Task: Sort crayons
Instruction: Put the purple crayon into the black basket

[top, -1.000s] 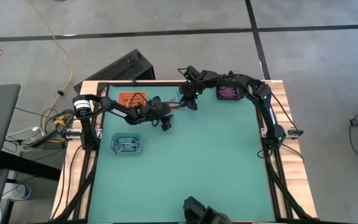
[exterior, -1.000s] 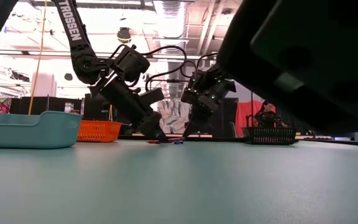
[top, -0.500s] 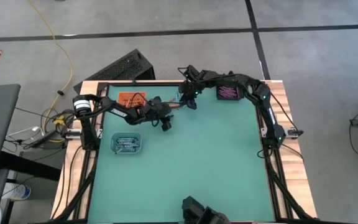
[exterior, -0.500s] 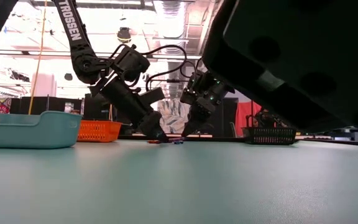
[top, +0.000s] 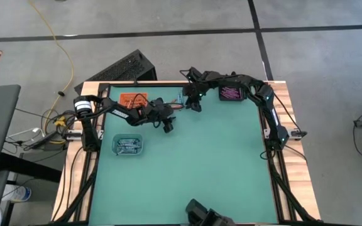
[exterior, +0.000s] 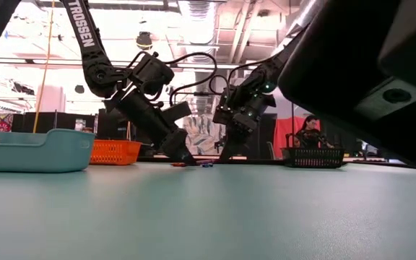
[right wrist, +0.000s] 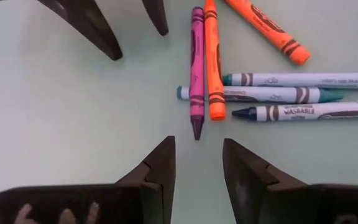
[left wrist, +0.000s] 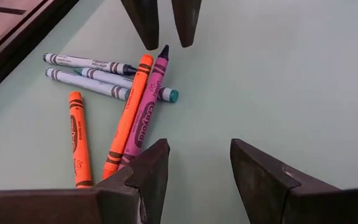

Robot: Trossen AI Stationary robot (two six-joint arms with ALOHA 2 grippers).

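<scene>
The crayons [left wrist: 126, 106] lie in a small loose pile on the green table [top: 200, 163], near its far edge, between the orange tray [top: 132, 99] and the black tray [top: 230, 93]. The pile is made of a purple crayon [right wrist: 196, 68] and a long orange crayon [right wrist: 212, 62] lying side by side and touching, three blue-grey crayons [right wrist: 291, 94] crossing under or beside them, and a shorter orange crayon [left wrist: 77, 140] lying a little apart. The left gripper [left wrist: 194, 171] is low over the table on one side of the pile, its fingers spread with a clear gap and nothing between them; the nearest crayon ends sit just beside one fingertip. The right gripper [right wrist: 197, 165] faces it from the opposite side of the pile, fingers parted more narrowly and empty, with the dark tip of the purple crayon pointing at the gap, just short of it. A teal tray [top: 128, 145] sits well apart from the pile, nearer the left arm's base.
</scene>
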